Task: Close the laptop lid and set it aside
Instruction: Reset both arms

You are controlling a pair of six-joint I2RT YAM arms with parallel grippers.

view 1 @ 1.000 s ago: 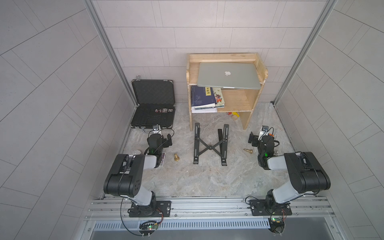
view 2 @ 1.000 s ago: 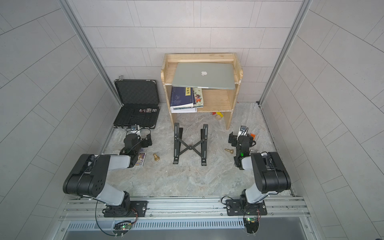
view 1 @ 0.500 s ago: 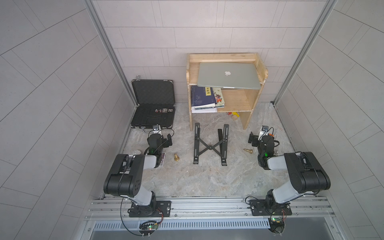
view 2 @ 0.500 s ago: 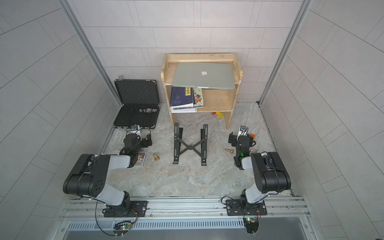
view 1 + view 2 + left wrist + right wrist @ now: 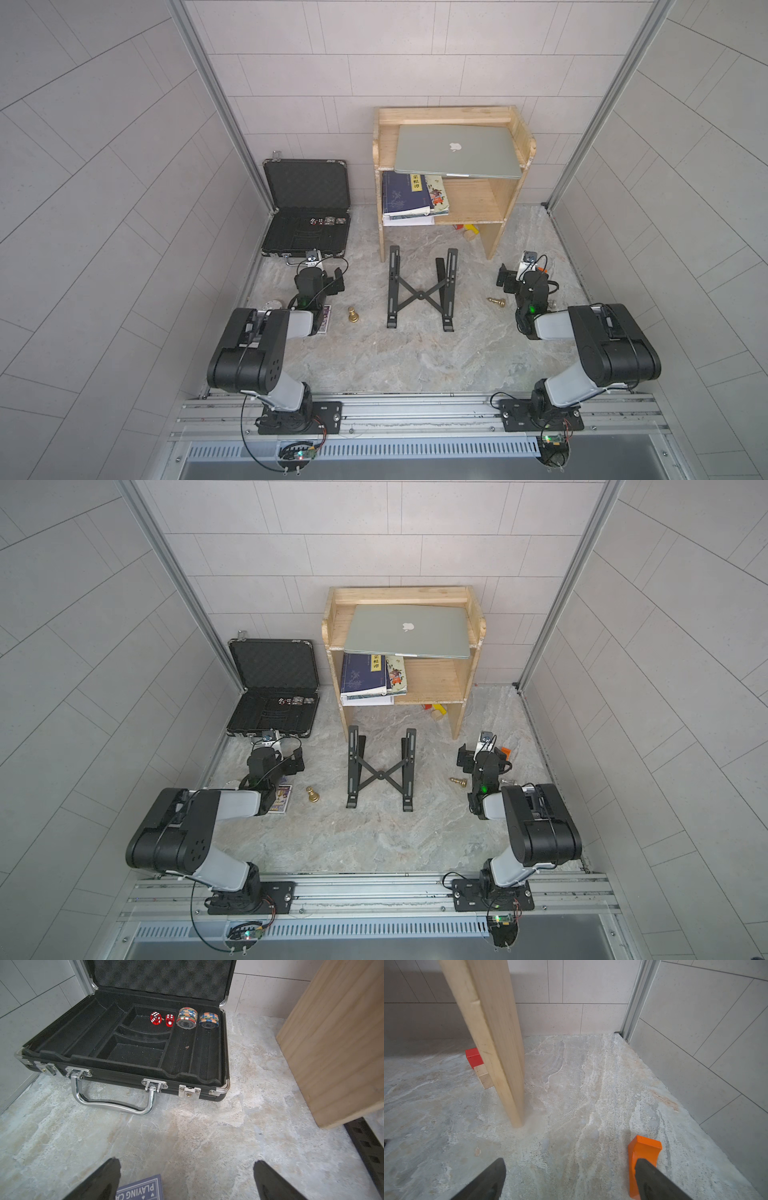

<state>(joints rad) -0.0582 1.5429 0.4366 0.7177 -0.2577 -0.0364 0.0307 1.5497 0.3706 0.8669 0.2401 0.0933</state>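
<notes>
Nearest the rail, both arms sit folded low over the marble floor. The left gripper (image 5: 187, 1168) is spread wide and holds nothing, poised just above a box of playing cards (image 5: 141, 1188). The right gripper (image 5: 571, 1168) is equally wide and empty, one finger in front of an orange block (image 5: 644, 1150). Between them lie a gold pawn (image 5: 353, 316), a fallen chess piece (image 5: 496, 302) and the black folding stand (image 5: 419, 291). Any reach toward the far side would have to lift over these rather than sweep through. Far left, the open briefcase (image 5: 305, 241) holds dice and poker chips (image 5: 186, 1019). Far centre stands the wooden shelf (image 5: 469, 197), with books (image 5: 405, 193) on its middle board. The laptop (image 5: 457, 151) lies flat on the top board, the laptop lid (image 5: 407, 633) shut with its logo up. The task looks done. The near edge seems to overhang the board slightly, so a tidy finish would be an even two-handed nudge backward, watching the shelf's raised side rails.
</notes>
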